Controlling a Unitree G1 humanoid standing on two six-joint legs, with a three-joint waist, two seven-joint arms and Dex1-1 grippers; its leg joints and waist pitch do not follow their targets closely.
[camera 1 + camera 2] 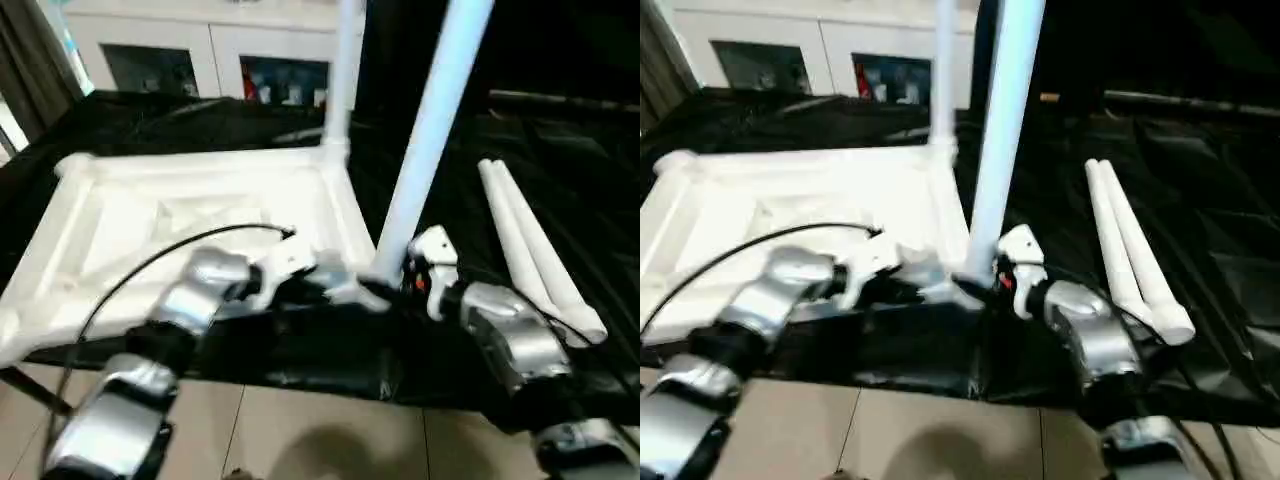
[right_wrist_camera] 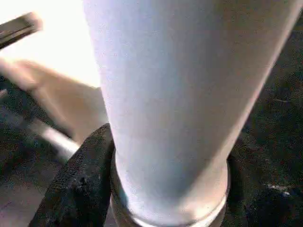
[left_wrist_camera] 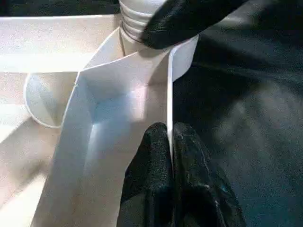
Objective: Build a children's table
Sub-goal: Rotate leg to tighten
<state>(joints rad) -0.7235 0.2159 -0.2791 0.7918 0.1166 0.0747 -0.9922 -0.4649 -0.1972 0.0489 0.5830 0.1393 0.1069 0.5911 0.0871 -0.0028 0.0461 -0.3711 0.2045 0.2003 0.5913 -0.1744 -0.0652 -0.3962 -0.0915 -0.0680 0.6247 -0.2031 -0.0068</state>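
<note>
The white tabletop point(image 1: 180, 215) lies underside up on a black cloth. One white leg point(image 1: 343, 80) stands upright in its far right corner socket. My left gripper point(image 3: 169, 142) is shut on the thin rim wall beside the near right corner. My right gripper point(image 1: 397, 282) is shut on the lower end of a second leg point(image 1: 432, 130). That leg leans to the right above the near right corner socket. In the left wrist view its ribbed end point(image 3: 135, 21) sits at the socket, with a right finger point(image 3: 189, 19) on it. Two loose legs point(image 1: 540, 250) lie side by side to the right.
A white cabinet with glass doors point(image 1: 210, 60) stands behind the work surface. The black cloth point(image 1: 570, 140) covers the surface to the right and back. Tiled floor point(image 1: 320, 430) lies at the near edge. A black cable point(image 1: 150, 260) arcs over my left forearm.
</note>
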